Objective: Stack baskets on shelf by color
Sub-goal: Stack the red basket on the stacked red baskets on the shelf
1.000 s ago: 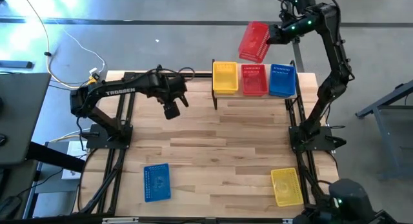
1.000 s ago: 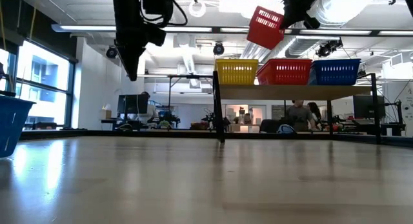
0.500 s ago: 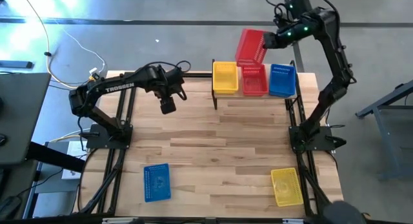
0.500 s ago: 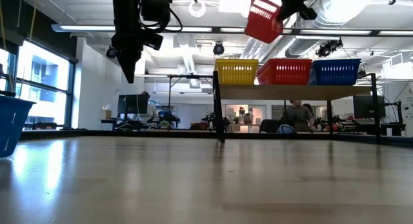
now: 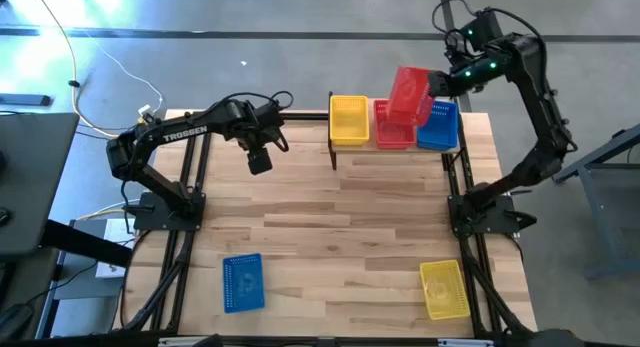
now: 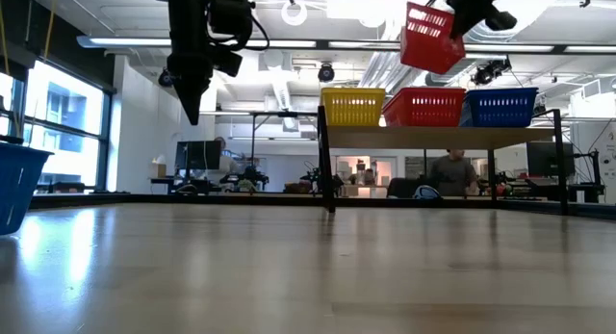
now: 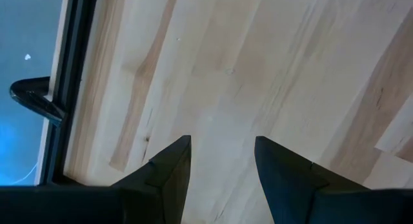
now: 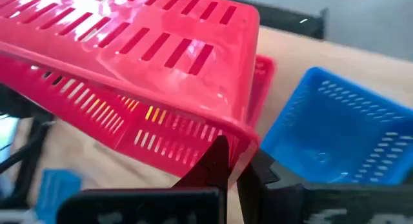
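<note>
My right gripper point(image 5: 437, 84) is shut on a red basket point(image 5: 410, 95) and holds it in the air over the shelf point(image 6: 433, 137), above the red basket point(image 5: 392, 130) and blue basket point(image 5: 438, 127) that stand there. A yellow basket point(image 5: 348, 120) stands on the shelf's left end. The carried red basket point(image 6: 430, 36) hangs tilted above the row. My left gripper point(image 5: 258, 163) hovers open over the bare table left of the shelf, pointing down, as the left wrist view point(image 7: 221, 150) shows. My right gripper point(image 8: 237, 169) pinches the carried red basket by its rim point(image 8: 242, 139) near a corner, the wall between its two fingers. The fingers come from the table's right side, high up. The basket is lifted clear and tilted, touching nothing below it.
A blue basket point(image 5: 242, 281) lies on the table near the near left corner, also at the low view's left edge point(image 6: 14, 185). A yellow basket point(image 5: 444, 288) lies near the near right corner. The table's middle is bare wood. People sit in the room beyond the shelf.
My right gripper has carried the red basket from beyond the shelf's far edge toward the near edge and to the right, so that it now hangs over the shelf's red and blue baskets. The basket has turned in the hold. The gripper stayed shut on it.
</note>
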Robot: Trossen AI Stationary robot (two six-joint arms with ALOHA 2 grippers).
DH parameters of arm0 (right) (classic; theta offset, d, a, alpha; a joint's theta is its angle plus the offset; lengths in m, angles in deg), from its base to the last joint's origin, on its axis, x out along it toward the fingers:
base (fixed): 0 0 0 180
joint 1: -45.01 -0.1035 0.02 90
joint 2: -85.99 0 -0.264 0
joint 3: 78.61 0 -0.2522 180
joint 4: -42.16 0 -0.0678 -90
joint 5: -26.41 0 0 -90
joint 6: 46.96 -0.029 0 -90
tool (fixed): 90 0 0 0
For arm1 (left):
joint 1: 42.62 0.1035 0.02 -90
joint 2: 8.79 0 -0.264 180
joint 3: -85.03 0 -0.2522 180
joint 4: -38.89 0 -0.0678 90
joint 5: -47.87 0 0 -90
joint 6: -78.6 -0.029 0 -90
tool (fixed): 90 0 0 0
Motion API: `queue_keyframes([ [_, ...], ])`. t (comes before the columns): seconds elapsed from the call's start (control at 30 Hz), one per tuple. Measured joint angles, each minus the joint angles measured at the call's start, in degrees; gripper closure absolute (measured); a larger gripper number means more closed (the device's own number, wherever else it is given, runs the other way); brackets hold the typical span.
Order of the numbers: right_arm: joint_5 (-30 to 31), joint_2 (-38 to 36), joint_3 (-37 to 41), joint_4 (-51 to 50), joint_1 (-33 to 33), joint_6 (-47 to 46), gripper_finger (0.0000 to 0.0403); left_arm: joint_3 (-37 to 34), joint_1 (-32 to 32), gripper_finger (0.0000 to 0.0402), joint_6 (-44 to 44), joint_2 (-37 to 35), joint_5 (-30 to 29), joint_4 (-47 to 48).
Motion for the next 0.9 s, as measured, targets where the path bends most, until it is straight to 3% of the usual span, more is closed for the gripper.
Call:
queue_keyframes([
  [0.1,-4.34,0.96,0.56,0.13,1.48,0.89,0.0403,0.00,-0.02,0.0241,0.00,0.00,0.22,-0.02],
  [0.37,-8.36,3.85,0.56,0.13,0.62,-0.16,0.0403,0.00,-0.02,0.0241,0.90,0.00,0.22,0.00],
  [0.67,-6.81,3.87,1.02,0.24,-3.01,-1.12,0.0403,0.00,-0.02,0.0241,1.09,0.00,0.31,0.00],
  [0.9,-5.08,1.62,8.56,0.05,-4.58,-0.07,0.0403,0.00,-0.02,0.0241,2.48,0.00,0.31,0.00],
])
